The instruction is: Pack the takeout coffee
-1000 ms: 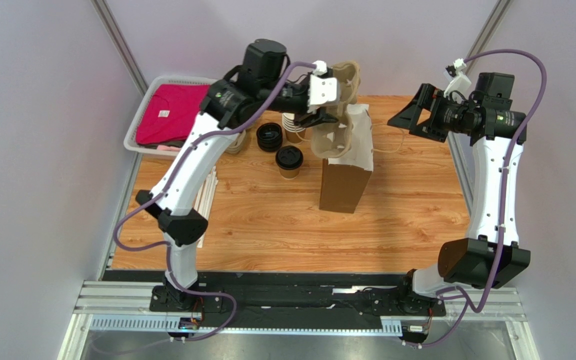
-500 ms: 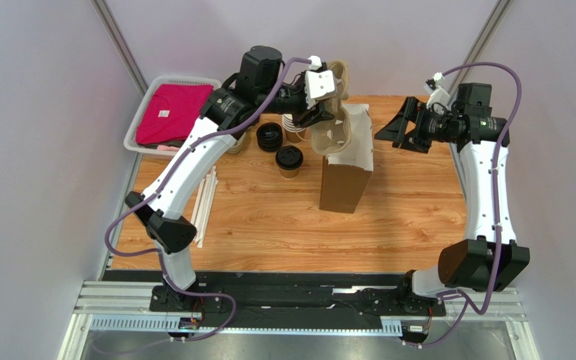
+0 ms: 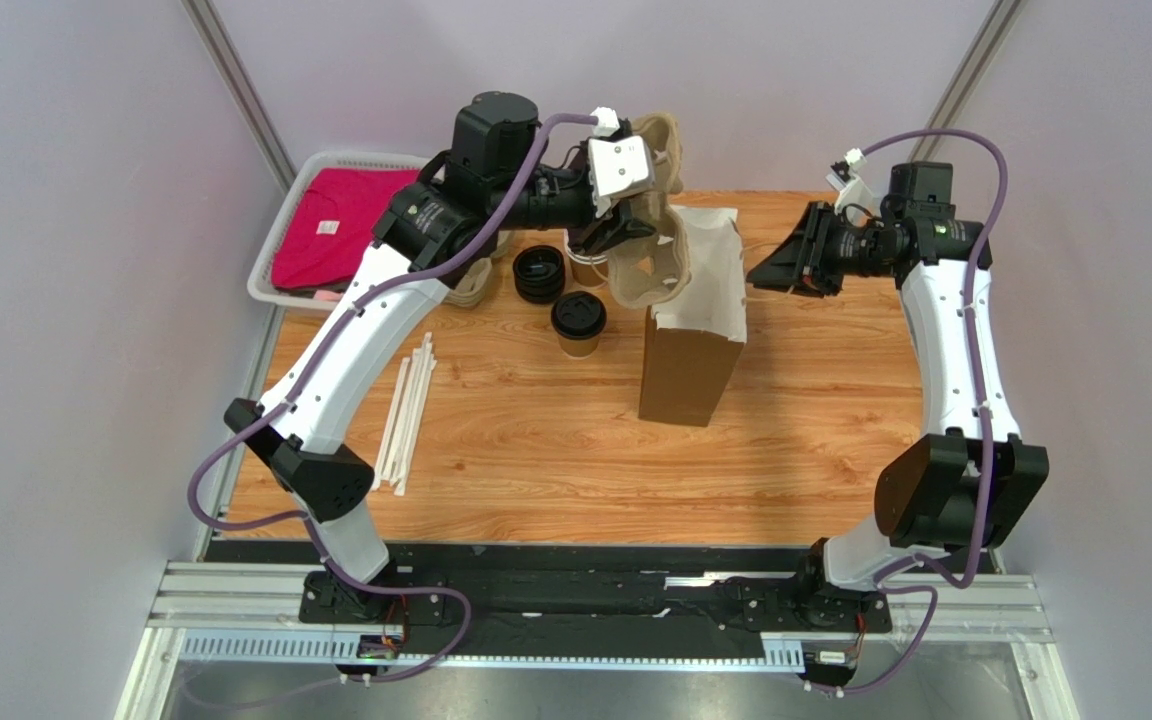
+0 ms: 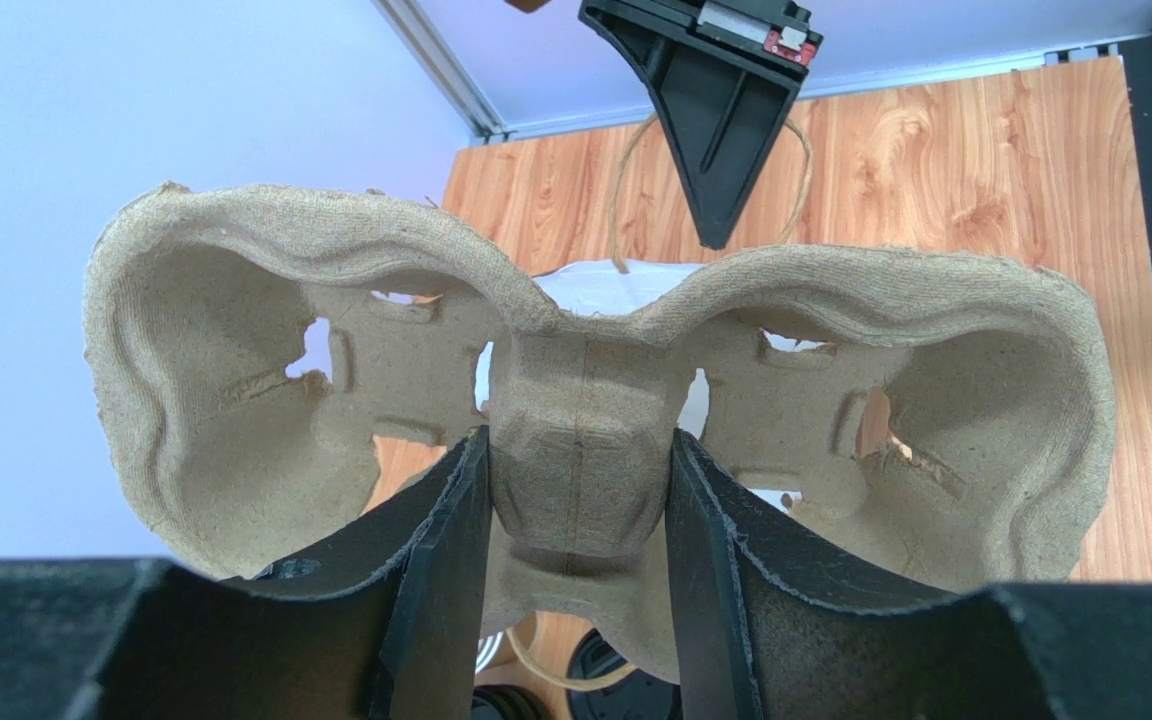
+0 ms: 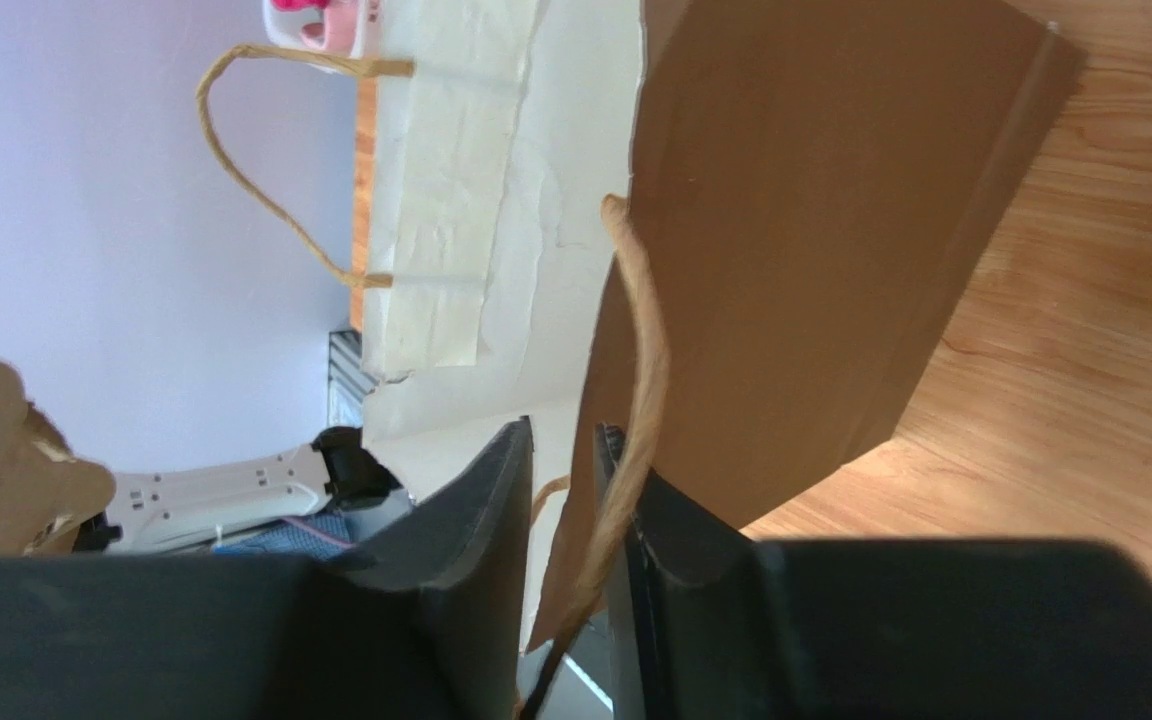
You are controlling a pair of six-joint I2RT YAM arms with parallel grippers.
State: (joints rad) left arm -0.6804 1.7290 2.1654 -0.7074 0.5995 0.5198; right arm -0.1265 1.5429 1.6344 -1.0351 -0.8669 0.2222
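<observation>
While right fingers (image 5: 462, 518) pinch the handle (image 5: 639, 375), likely keeping the bag (image 5: 823, 225) open, left fingers (image 4: 440, 585) clamp the carrier (image 4: 582, 435) above; coffee (image 3: 579, 321) stands left.

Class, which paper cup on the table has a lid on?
The single brown cup standing left of the paper bag: a black lid caps it, unlike the stacked cups behind it.
</observation>
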